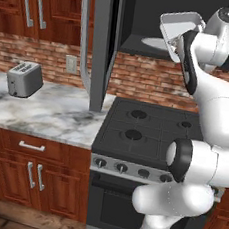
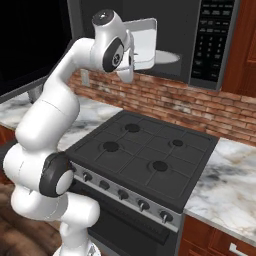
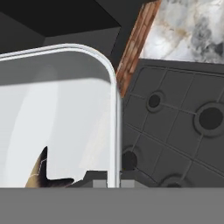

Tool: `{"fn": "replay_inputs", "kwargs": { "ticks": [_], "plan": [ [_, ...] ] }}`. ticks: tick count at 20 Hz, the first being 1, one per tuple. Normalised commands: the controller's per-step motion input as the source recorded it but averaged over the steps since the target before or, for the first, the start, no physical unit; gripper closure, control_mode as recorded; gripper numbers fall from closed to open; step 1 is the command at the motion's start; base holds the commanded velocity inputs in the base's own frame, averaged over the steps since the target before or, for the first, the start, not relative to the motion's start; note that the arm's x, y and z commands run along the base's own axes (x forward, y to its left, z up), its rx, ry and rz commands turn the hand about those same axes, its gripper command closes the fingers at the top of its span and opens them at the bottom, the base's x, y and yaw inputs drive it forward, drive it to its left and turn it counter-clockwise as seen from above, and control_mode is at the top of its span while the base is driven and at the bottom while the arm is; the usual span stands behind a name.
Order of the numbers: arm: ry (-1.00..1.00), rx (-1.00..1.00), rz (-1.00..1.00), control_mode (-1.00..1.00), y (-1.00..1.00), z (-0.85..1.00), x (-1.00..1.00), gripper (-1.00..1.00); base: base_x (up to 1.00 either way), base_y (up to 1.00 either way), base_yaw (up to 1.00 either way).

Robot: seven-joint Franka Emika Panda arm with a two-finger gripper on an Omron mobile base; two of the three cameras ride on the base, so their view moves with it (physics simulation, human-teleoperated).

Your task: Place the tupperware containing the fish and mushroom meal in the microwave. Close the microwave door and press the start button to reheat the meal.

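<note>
**Tupperware lifted to the microwave mouth, pinched by its rim**

Left base view: the tupperware (image 1: 178, 27) hangs tilted in the air just in front of the open microwave (image 1: 147, 19), level with the pale turntable (image 1: 154, 42) inside and well above the stove (image 1: 149, 133). The claw (image 1: 180, 46) meets the container at its lower near edge. The arm rises from below the microwave, folds at the elbow and reaches up, wrist bent toward the cavity. The microwave door (image 1: 97, 44) stands swung wide to the left of the microwave.

Right base view: the container (image 2: 142, 42) sits at the microwave's opening, partly across the turntable (image 2: 165, 57), with the keypad (image 2: 212, 35) to the right of the cavity. The claw is hidden behind the wrist.

Hand view: the fingertips (image 3: 99, 183) are pressed nearly together on the container's thin rim (image 3: 114, 131), with the stove below. A brown scrap of the fish and mushroom meal (image 3: 38, 175) lies inside.

Judgement: the container looks light, stiff, smooth and likely slippery. A rim pinch on one edge lets it tip, so the food could slide. Holding mid-rim and level would be safer.
</note>
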Motion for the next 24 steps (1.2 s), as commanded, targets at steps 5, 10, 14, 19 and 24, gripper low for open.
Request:
{"fn": "replay_inputs", "kwargs": {
  "ticks": [5, 10, 14, 19, 24],
  "plan": [
    [0.00, 0.00, -0.02, -1.00, -0.10, 0.00, 0.48, 1.00, 0.00, 0.00, 0.00],
    [0.01, 0.00, -0.02, -1.00, -0.14, 0.00, 0.50, 1.00, 0.00, 0.00, 0.00],
    [0.01, 0.00, -0.02, -1.00, -0.13, 0.00, 0.49, 1.00, 0.00, 0.00, 0.00],
    [0.02, 0.00, -0.02, -1.00, -0.10, 0.06, 0.48, 1.00, 0.00, 0.00, 0.00],
    [0.02, 0.00, -0.02, -1.00, -0.05, 0.05, 0.49, 1.00, 0.00, 0.00, 0.00]
  ]
}}
